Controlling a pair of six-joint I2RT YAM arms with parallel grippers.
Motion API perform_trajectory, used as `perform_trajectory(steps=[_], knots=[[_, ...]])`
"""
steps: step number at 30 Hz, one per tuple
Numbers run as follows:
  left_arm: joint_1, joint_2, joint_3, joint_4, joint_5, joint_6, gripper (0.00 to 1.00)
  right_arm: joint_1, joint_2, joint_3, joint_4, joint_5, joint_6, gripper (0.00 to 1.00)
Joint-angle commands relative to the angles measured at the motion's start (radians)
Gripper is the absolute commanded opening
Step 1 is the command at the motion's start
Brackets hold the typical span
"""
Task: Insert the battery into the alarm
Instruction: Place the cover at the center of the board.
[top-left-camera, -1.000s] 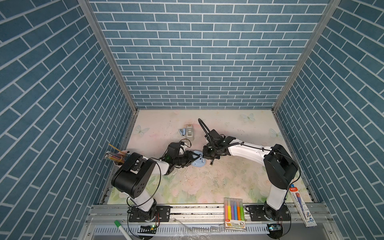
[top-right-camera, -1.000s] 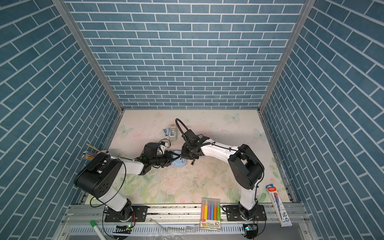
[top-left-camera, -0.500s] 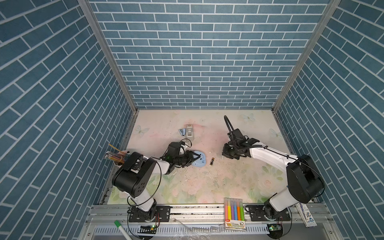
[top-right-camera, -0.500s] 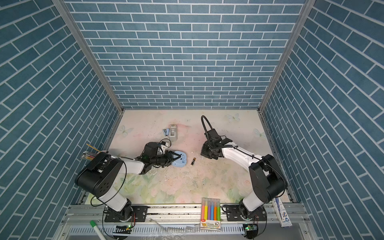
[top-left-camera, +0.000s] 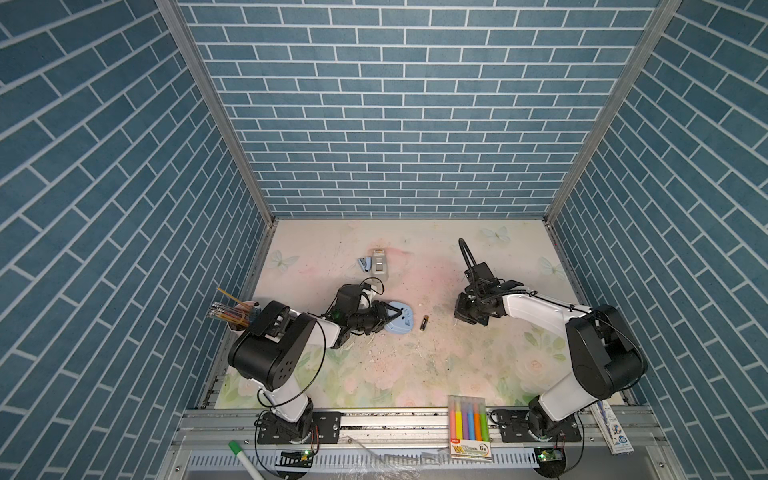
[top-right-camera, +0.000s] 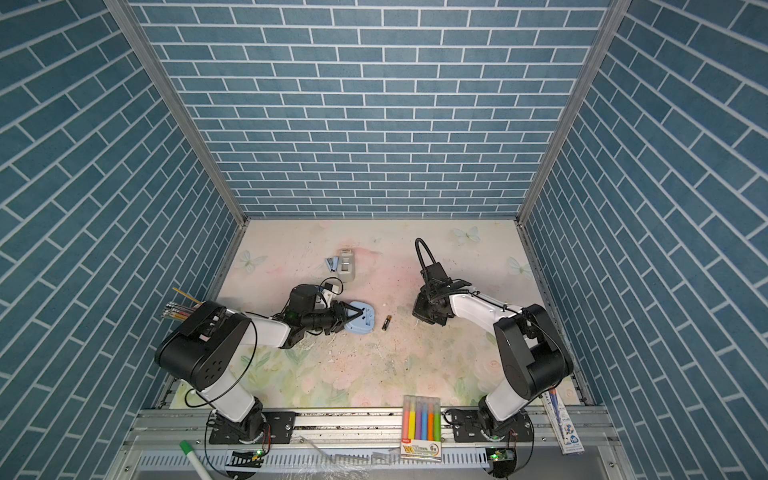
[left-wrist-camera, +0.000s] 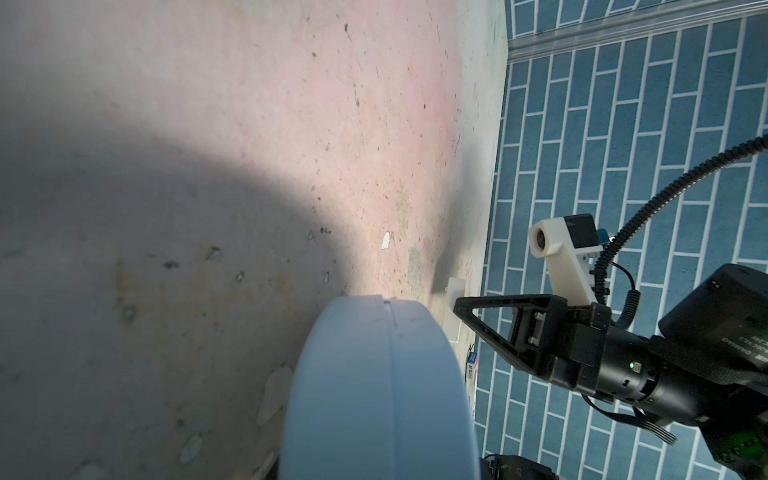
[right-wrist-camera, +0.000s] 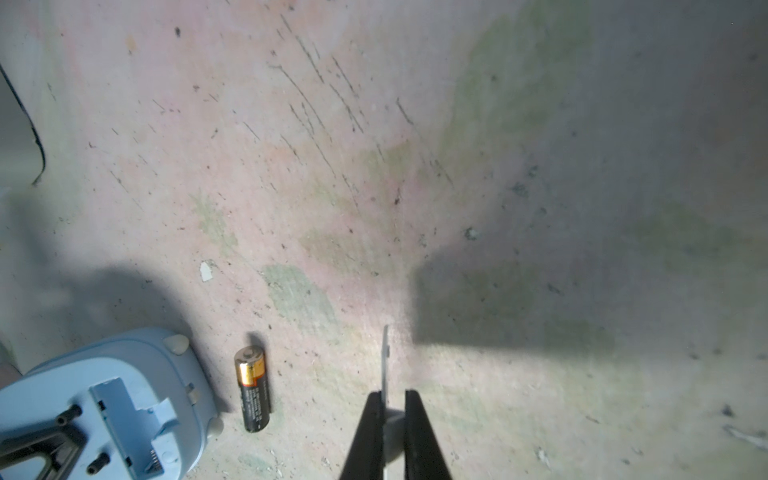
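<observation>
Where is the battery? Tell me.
In both top views the battery lies on the table, close beside the alarm, toward the right arm, touching neither.

One battery (top-left-camera: 423, 323), one alarm (top-left-camera: 401, 325), one thin plate (right-wrist-camera: 385, 361), one grey device (top-left-camera: 380, 268), one marker pack (top-left-camera: 468, 428), one pencil cup (top-left-camera: 237, 323).

Both top views look steeply down; both wrist views, close, share the alarm (left-wrist-camera: 374, 395) (right-wrist-camera: 124, 365).

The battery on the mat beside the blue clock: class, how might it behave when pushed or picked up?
The battery is a smooth cylinder lying on its side, so a sideways push would probably roll it. Its glossy casing looks rigid, yet may slip in a loose pinch.
</observation>
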Motion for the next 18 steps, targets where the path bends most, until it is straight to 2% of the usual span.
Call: perform_trajectory(steps=[1,7,11,15,18], knots=[[-0.003,0.026,-0.01,-0.04,-0.011,0.002,0.05,-0.005,0.01,-0.015,-0.029,0.013,-0.025,0.17],[-0.004,0.022,-0.01,-0.041,-0.011,0.002,0.05,-0.007,-0.014,-0.001,-0.072,0.036,-0.031,0.31],[-0.004,0.016,-0.01,-0.047,-0.01,0.002,0.05,0.0,-0.069,0.033,-0.168,0.102,-0.037,0.37],[-0.002,-0.012,-0.006,-0.077,-0.007,0.01,0.05,0.051,-0.143,0.059,-0.225,0.159,-0.009,0.42],[-0.003,-0.036,0.016,-0.174,-0.014,0.05,0.04,0.12,-0.144,0.085,-0.222,0.171,0.039,0.44]])
